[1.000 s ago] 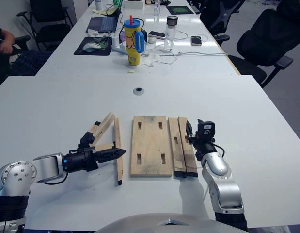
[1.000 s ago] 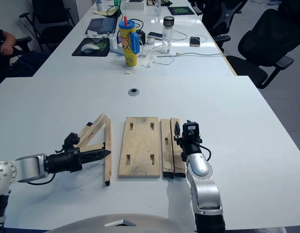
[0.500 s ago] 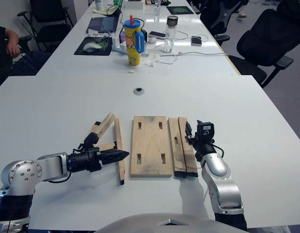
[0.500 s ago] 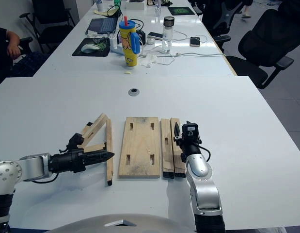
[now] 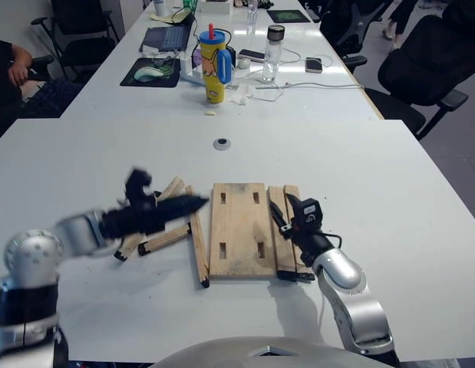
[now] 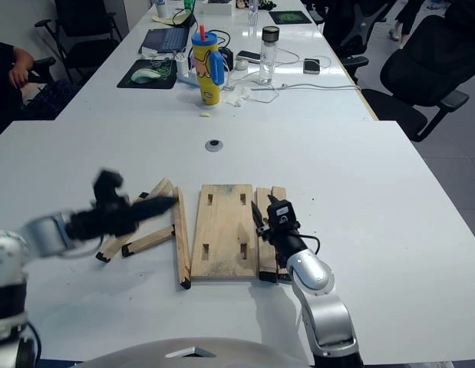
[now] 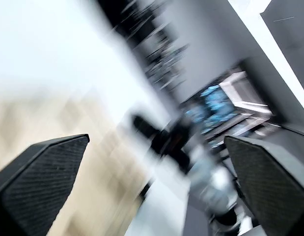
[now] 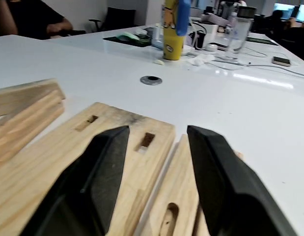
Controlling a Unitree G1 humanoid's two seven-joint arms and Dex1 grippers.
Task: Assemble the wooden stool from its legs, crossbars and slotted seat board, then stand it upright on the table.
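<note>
The slotted seat board (image 5: pixel 239 228) is lying flat near the counter's (image 5: pixel 360 161) near edge, flanked by loose legs (image 5: pixel 197 249) and crossbars (image 5: pixel 277 201). The blurred left hand (image 5: pixel 189 205) is being held open by the legs, and the right hand (image 8: pixel 156 130) is being held open over two other legs. A yellow cup (image 5: pixel 212 65) and a bottle (image 5: pixel 272 52) are standing on the next counter beyond.

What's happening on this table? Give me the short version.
A robot is working on a wooden stool, and nothing looks joined yet. The slotted seat board lies flat on the table. The left gripper, open, hovers above the loose sticks left of the board. The right gripper, also open, sits low over the two slotted bars on the board's right. Neither holds anything.
</note>
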